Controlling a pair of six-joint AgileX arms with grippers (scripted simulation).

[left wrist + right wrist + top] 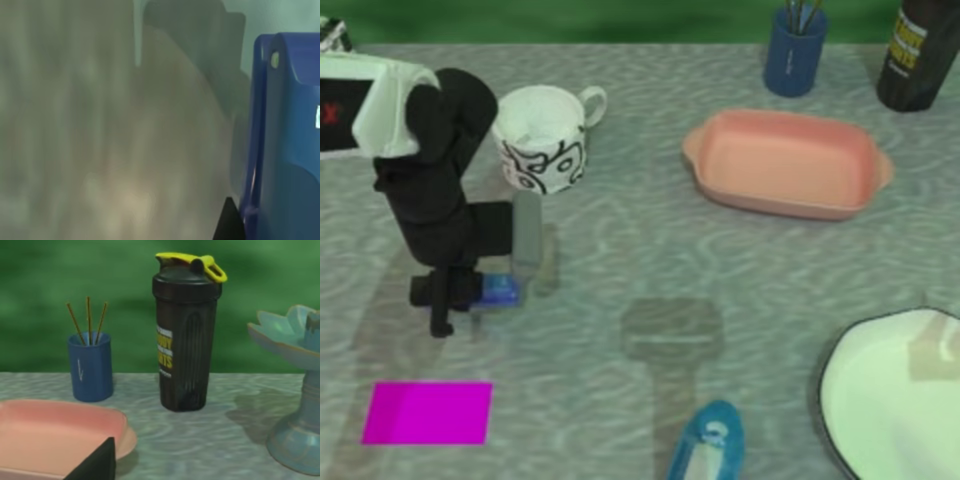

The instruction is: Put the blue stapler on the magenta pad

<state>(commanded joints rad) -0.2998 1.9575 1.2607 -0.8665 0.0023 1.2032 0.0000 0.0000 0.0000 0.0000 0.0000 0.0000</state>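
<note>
The blue stapler (502, 292) is at the left of the table, below the mug. Only its end shows past my left gripper (478, 292), which comes down over it and looks shut on it. In the left wrist view the stapler (285, 140) fills one side, with a black fingertip (227, 225) against its edge; the other finger is hidden. The magenta pad (427, 412) lies flat near the front left corner, apart from the stapler. My right gripper is outside the top view, parked; one fingertip (97, 465) shows over the pink dish.
A patterned white mug (545, 135) stands just behind the left arm. A pink baking dish (785, 165), a blue pen cup (795, 50) and a black shaker bottle (920, 50) are at the back right. A light-blue slipper (708, 445) and a pale stand (895, 400) are at the front.
</note>
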